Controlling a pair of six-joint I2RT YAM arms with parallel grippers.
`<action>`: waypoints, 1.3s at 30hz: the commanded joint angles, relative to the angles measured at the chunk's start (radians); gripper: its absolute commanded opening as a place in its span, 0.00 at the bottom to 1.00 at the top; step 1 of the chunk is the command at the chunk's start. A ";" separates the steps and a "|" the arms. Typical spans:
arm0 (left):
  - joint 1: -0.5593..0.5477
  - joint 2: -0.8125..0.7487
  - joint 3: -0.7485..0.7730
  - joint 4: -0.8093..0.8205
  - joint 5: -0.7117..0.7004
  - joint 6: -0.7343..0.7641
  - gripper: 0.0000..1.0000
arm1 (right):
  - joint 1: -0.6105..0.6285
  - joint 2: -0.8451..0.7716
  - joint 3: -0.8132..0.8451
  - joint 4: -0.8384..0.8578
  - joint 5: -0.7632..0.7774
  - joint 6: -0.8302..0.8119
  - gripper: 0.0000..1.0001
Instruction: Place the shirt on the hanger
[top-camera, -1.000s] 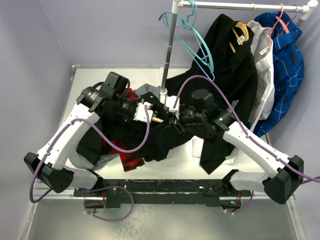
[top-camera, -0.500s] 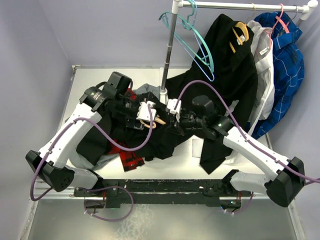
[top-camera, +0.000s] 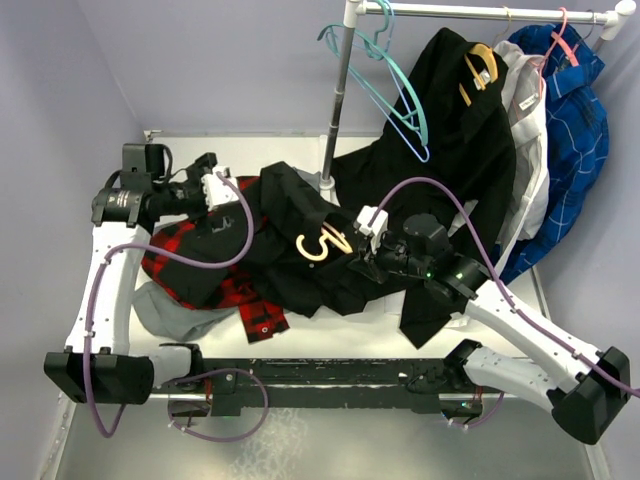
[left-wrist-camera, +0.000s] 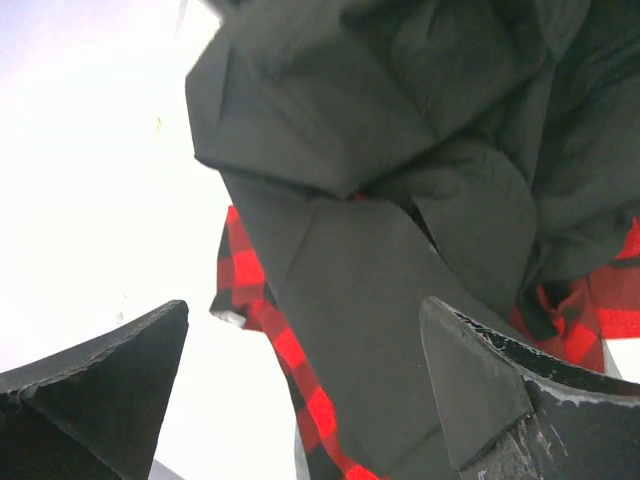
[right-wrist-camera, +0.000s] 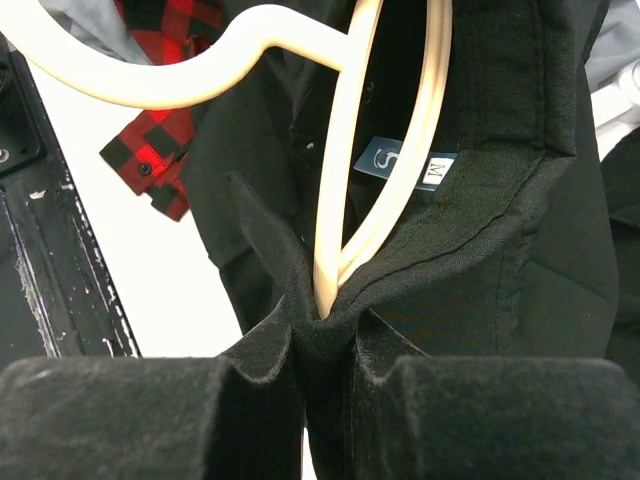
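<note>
Shirt (right-wrist-camera: 540, 120) collar sits pinched against hanger (right-wrist-camera: 440, 60) in right hand (right-wrist-camera: 322, 338).

Two arms on show, both white shells with chunky black joints: left arm (top-camera: 100, 290), right arm (top-camera: 520, 322). A purple cable (top-camera: 215, 250) loops off each one. Black base blocks (top-camera: 95, 375), small green light (top-camera: 430, 268) on the right. Left fingers (left-wrist-camera: 100, 390): black wedges with scuffed edges. Right fingers (right-wrist-camera: 130, 420): black and felt-like.

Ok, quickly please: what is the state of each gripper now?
Left gripper: open, holding nothing.
Right gripper: closed on a fold of the shirt near its collar, beside the hanger.
</note>
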 joint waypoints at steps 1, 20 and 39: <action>0.064 0.030 -0.037 -0.060 0.084 0.042 0.99 | -0.002 -0.037 0.024 0.052 0.046 0.015 0.00; -0.158 -0.049 -0.334 0.121 -0.144 -0.296 0.99 | -0.002 -0.049 0.021 0.086 0.046 0.069 0.00; -0.158 -0.225 -0.582 0.119 -0.462 -0.268 0.99 | -0.002 -0.026 0.037 0.056 0.060 0.053 0.00</action>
